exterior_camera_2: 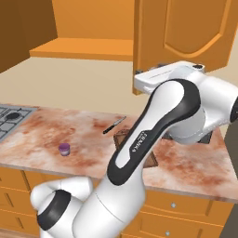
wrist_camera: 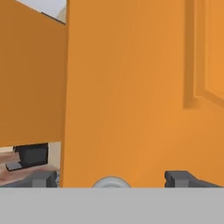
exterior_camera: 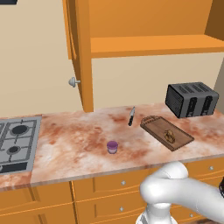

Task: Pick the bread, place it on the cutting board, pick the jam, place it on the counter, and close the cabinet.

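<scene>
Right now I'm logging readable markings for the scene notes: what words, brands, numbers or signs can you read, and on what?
"FRANKA": vertical lettering on the robot's forearm; smaller characters beside it are too small to read.
Jam: the label is too small to read.
Toaster: no markings visible.

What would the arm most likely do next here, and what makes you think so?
Probably push the open cabinet door shut. The bread already lies on the cutting board and the jam stands on the counter, so only the cabinet is left. In the hand view the gripper is open, right at the door, its knob between the fingertips.
</scene>
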